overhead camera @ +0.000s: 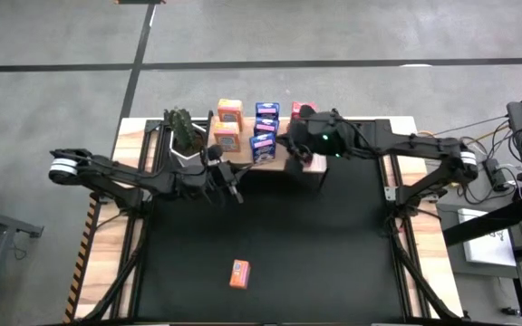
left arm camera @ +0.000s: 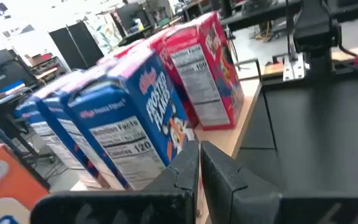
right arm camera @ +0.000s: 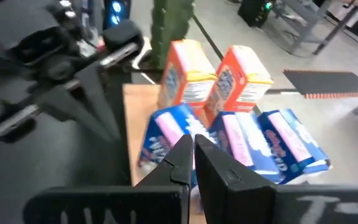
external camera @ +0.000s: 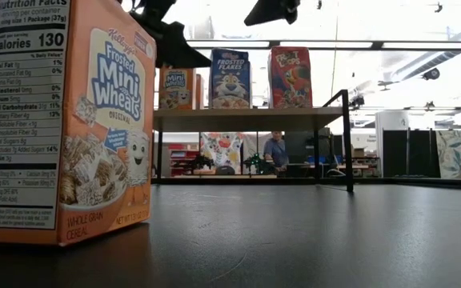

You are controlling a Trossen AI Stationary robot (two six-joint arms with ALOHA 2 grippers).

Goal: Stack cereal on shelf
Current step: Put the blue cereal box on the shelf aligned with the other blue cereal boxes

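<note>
The wooden shelf (overhead camera: 292, 167) stands at the table's far edge. On it stand upright two orange boxes (overhead camera: 227, 125), three blue boxes (overhead camera: 265, 129) and pink-red boxes (overhead camera: 302, 110). One orange box (overhead camera: 239, 273) stands upright on the black mat near the front and fills the low view's left side (external camera: 62, 120). My left gripper (overhead camera: 229, 184) is shut and empty just in front of the shelf's left part, beside the blue boxes (left arm camera: 129, 124). My right gripper (overhead camera: 294, 145) is shut and empty above the shelf's right part, over the blue boxes (right arm camera: 229, 143).
A green potted plant (overhead camera: 185, 129) stands at the shelf's left end. The black mat (overhead camera: 333, 254) stretches from the shelf toward the near edge. Black frame posts (overhead camera: 392, 195) stand at the mat's sides. A person (external camera: 277, 150) is in the room far behind.
</note>
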